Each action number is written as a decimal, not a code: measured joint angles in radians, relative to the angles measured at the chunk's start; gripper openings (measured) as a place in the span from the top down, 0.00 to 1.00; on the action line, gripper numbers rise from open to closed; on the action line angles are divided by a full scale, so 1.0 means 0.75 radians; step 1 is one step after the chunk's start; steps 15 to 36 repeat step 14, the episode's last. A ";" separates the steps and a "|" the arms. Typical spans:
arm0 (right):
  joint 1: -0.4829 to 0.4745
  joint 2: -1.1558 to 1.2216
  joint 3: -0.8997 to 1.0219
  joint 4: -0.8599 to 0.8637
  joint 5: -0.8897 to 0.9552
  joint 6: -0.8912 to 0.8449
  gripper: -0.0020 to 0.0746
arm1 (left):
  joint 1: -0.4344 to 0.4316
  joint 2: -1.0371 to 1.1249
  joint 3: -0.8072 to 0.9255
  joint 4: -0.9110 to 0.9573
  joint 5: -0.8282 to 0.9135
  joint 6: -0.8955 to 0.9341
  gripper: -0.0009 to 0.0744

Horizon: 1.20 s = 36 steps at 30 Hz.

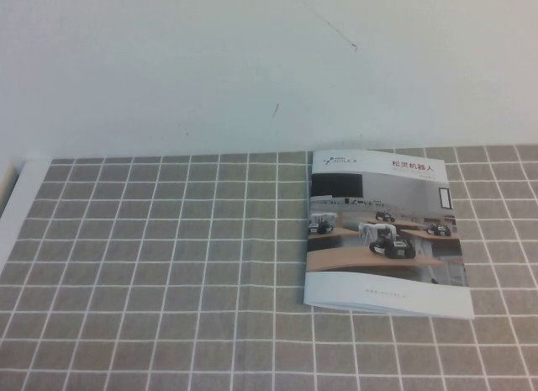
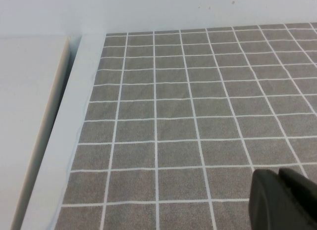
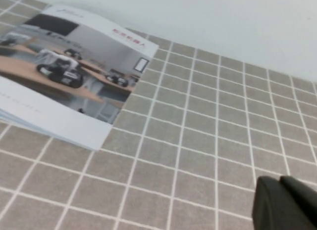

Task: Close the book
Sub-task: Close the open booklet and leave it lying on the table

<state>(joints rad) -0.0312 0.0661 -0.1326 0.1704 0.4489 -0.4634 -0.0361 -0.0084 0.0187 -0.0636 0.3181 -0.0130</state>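
Glossy book (image 1: pixel 382 231) lies closed on checked cloth (image 1: pixel 168 265); left hand (image 2: pixel 280 193) above cloth, right hand (image 3: pixel 283 200) near book, grips indiscernible.

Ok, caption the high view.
Closed book on checked cloth, robot's right; left gripper and right gripper above cloth, outside this view.

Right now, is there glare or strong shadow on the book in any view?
High view: soft even light, no glare on the book, no strong shadow. Left wrist view: evenly lit cloth, the left gripper a dark shape above it. Right wrist view: no glare on the book; the right gripper dark above the cloth beside it.
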 joint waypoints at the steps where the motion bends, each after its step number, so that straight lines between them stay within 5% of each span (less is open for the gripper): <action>1: 0.000 -0.028 0.028 -0.047 -0.021 0.063 0.98 | 0.000 0.000 0.000 0.000 0.000 0.000 0.99; 12: 0.000 -0.104 0.195 -0.196 -0.096 0.577 0.98 | 0.000 -0.003 -0.003 0.000 0.007 0.000 0.99; 36: 0.000 -0.104 0.195 -0.197 -0.098 0.603 0.98 | 0.000 -0.003 -0.003 -0.001 0.007 0.000 0.99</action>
